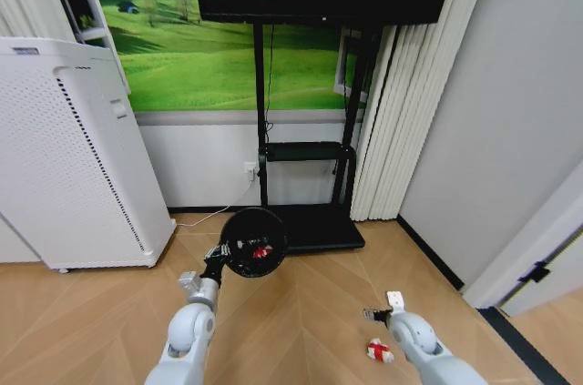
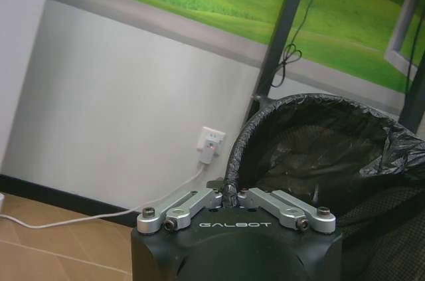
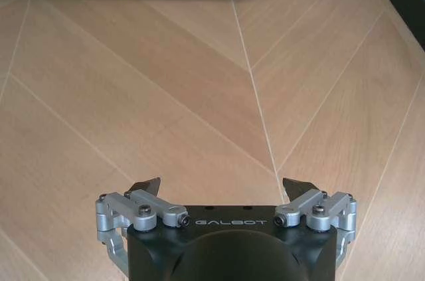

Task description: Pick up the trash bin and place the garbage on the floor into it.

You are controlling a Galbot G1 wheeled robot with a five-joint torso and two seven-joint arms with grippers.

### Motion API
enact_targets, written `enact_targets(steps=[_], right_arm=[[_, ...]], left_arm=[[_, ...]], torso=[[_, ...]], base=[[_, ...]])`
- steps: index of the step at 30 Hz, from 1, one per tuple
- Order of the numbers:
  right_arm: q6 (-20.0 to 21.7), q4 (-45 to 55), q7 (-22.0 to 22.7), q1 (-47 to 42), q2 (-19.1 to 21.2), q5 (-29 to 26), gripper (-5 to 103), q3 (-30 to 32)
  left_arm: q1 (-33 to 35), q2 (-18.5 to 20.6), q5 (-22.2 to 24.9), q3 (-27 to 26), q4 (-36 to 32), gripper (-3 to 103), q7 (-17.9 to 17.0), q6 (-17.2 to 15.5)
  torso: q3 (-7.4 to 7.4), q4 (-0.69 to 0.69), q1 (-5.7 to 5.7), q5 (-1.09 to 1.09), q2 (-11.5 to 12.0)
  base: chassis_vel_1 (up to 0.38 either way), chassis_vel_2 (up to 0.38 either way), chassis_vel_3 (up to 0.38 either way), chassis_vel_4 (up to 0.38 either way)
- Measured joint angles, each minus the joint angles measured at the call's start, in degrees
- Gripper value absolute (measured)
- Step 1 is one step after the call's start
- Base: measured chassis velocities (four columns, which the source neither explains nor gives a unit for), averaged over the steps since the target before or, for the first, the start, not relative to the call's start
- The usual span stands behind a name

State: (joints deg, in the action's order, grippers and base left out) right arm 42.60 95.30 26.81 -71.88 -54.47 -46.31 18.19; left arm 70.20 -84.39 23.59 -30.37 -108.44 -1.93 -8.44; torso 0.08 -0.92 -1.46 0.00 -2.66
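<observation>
While the left gripper (image 1: pixel 217 256) pinches the trash bin (image 1: pixel 255 242) rim, the open right gripper (image 1: pixel 379 313) hangs just beyond a red-and-white wrapper (image 1: pixel 380 350), nearer it.

Pale grey arms, black GALBOT-marked wrists, silver screws

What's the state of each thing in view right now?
Trash bin: held up by its rim, tipped toward the camera, red scrap inside.
Left gripper: shut on the bin rim.
Right gripper: open, empty, over the floor.
Red-and-white wrapper: lying on the floor beside the right arm.
</observation>
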Motion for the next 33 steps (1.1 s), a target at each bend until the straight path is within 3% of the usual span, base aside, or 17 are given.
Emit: enact_targets(steps=[4, 15, 33], right_arm=[[-0.1, 0.8, -1.4, -3.2, -1.6, 3.9, 100, 0.0], [-0.3, -1.4, -1.0, -4.5, -7.3, 7.8, 100, -0.8], [-0.4, -8.7, -3.9, -1.0, -8.9, 10.3, 100, -2.2]], left_arm=[[0.9, 0.0, 0.2, -2.7, -0.7, 3, 0.4, 0.0], [2.9, 0.6, 1.8, -5.9, -2.7, 3, 0.8, -0.7], [2.7, 0.2, 0.9, -4.1, -3.2, 3, 0.6, -1.1]], torso=[[0.0, 0.0, 0.0, 0.0, 0.0], [0.0, 0.0, 0.0, -0.01, 0.0], [0.01, 0.0, 0.0, 0.0, 0.0]], base=[[0.0, 0.0, 0.0, 0.0], [0.0, 0.0, 0.0, 0.0], [0.0, 0.0, 0.0, 0.0]])
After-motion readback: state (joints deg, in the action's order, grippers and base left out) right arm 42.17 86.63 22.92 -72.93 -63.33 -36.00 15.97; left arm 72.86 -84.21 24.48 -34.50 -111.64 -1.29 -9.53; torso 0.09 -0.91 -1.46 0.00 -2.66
